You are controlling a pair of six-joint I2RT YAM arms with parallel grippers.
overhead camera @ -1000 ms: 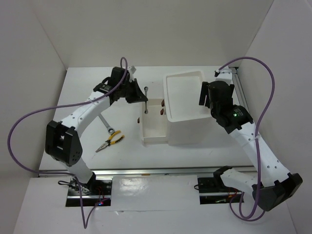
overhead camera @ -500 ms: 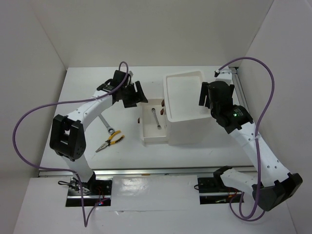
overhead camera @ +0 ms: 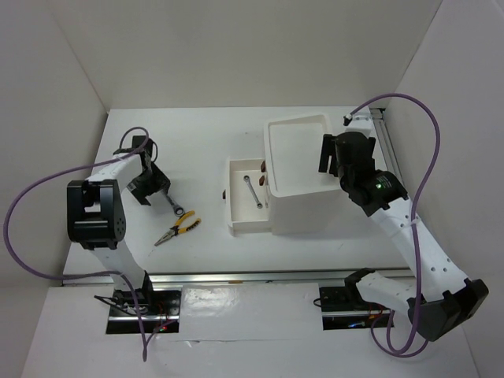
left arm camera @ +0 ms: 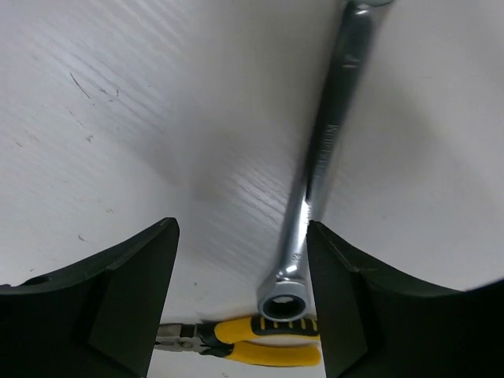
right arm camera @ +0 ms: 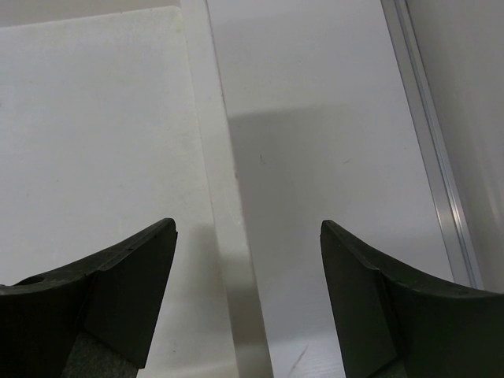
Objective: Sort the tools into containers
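Silver wrench (left arm camera: 323,157) lies flat on the table (left arm camera: 118,118) just ahead of my left claw (left arm camera: 240,228), nearer my right-hand finger than the middle of the gap. Its ring end points back toward me, close to the yellow-black pliers (left arm camera: 252,346). My left jaws stand wide apart, holding nothing. I judge this the approach to a pick: the other wrench (overhead camera: 253,191) already lies in the open drawer (overhead camera: 235,220). Next I should shift sideways to straddle the shank, descend and close. My right claw (right arm camera: 248,228) hangs spread and empty over what I take for the edge of the top tray (right arm camera: 94,118); the white blurs together.
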